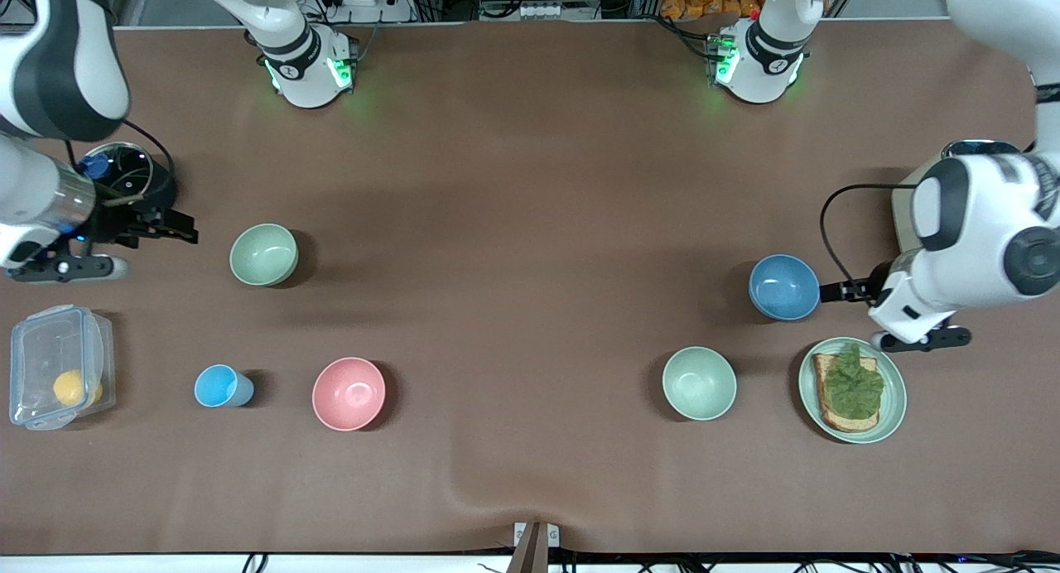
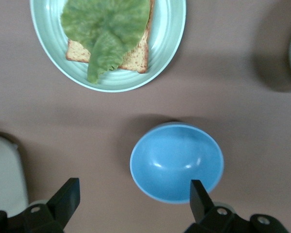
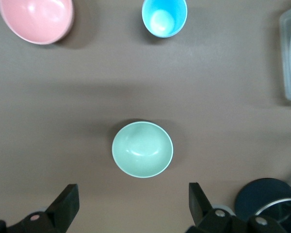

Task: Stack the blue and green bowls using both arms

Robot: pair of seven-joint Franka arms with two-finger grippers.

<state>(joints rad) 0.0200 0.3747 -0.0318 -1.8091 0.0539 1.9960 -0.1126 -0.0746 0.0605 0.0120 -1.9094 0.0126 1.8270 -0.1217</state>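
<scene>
The left gripper point(image 2: 131, 201) hangs with its fingers spread wide and empty, beside the blue bowl point(image 2: 177, 161) at the left arm's end of the table. Its wrist view shows one fingertip overlapping the bowl's rim; the front view shows only the finger ends pointing at the bowl. Nearer the front camera sit a green plate point(image 1: 893, 403) with toast and lettuce, and a mint-green bowl point(image 1: 699, 382).

The right gripper point(image 3: 131, 204) is likewise spread and empty, near the green bowl point(image 3: 142, 149) at the right arm's end. The front view shows gripper and bowl apart, with a dark pot point(image 1: 132, 175) beside the gripper. Nearer the camera stand a pink bowl point(image 1: 349, 393), a light-blue cup point(image 1: 220, 386) and a clear lidded box point(image 1: 56, 366).
</scene>
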